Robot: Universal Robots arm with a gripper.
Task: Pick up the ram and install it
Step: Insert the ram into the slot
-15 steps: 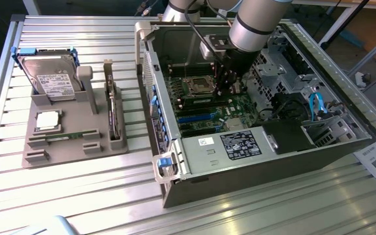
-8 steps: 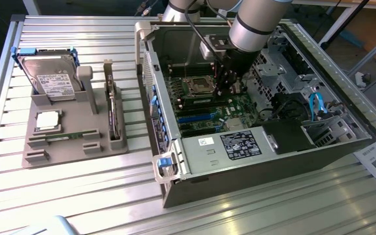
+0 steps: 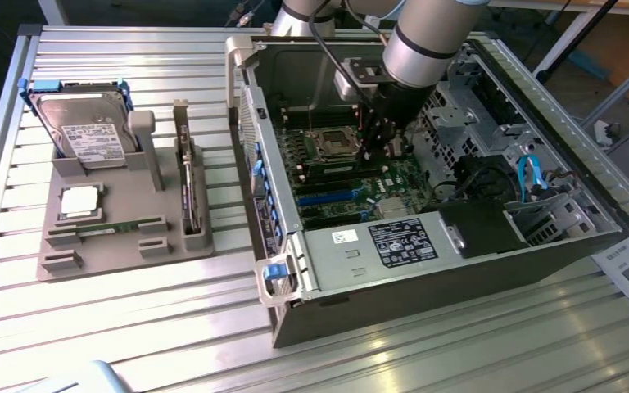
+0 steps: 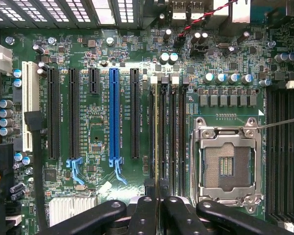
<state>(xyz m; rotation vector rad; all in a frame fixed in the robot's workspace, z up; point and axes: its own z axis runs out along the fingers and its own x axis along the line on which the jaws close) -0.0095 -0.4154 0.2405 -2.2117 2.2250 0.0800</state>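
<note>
Slatted metal table [image 3: 128, 327], open computer case [image 3: 347, 286] on it. Gripper [image 4: 159, 205] inside over the motherboard [image 4: 93, 98], fingers clenched on the ram [image 4: 157, 132]: edge-on, just beside the processor socket [image 4: 229, 164], lengthwise along the memory slots [image 4: 172, 132].

The arm [image 3: 429, 41] is reaching steeply down from the far side, its gripper [image 3: 380, 147] pointing straight down, fingers [image 4: 146, 210] pinching close together on the ram's [image 4: 159, 147] thin edge.
</note>
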